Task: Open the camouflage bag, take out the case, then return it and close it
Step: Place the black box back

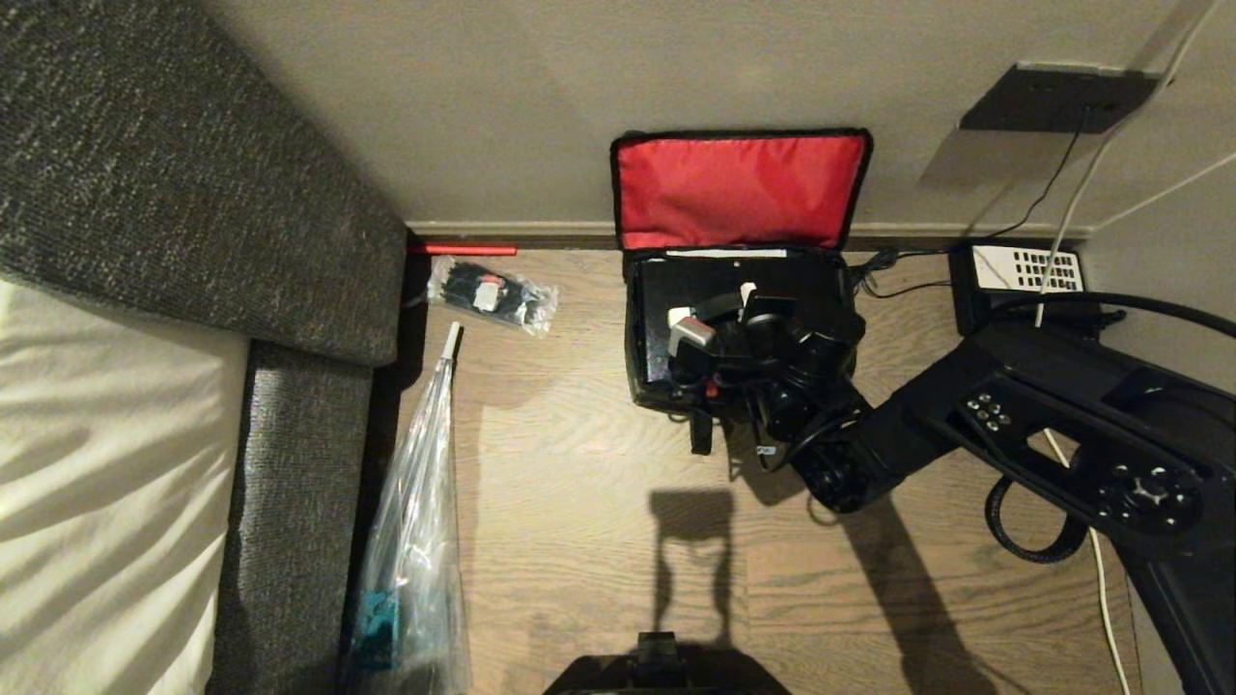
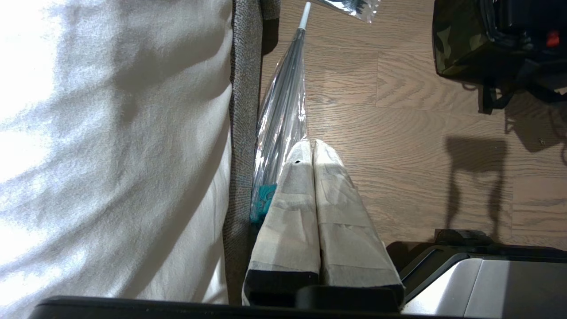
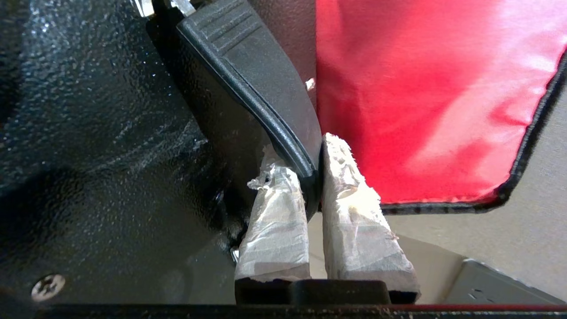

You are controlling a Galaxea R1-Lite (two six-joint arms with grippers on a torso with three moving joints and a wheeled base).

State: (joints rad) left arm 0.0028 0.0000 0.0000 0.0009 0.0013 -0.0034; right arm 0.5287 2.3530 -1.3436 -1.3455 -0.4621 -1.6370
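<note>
We see the right gripper (image 3: 312,177) pinching the case (image 1: 715,299) handle (image 3: 252,88), case inside the open bag (image 1: 739,188) by the wall. Telephone (image 1: 1024,275) beside; left gripper (image 2: 312,153) closed, empty, near the umbrella (image 2: 283,110).

A bedroom or hotel room: bed (image 1: 97,463), wood floor (image 1: 579,541), desk telephone (image 1: 1024,275).

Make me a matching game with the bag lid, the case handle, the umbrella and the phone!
Things:
1. bag lid
2. case handle
3. umbrella
4. phone

Matches:
A. lying beside the sofa
B. open, red inside, leaning on the wall
C. pinched by the right gripper
D. on the floor by the wall, right of the bag

Pairs: 1-B, 2-C, 3-A, 4-D
</note>
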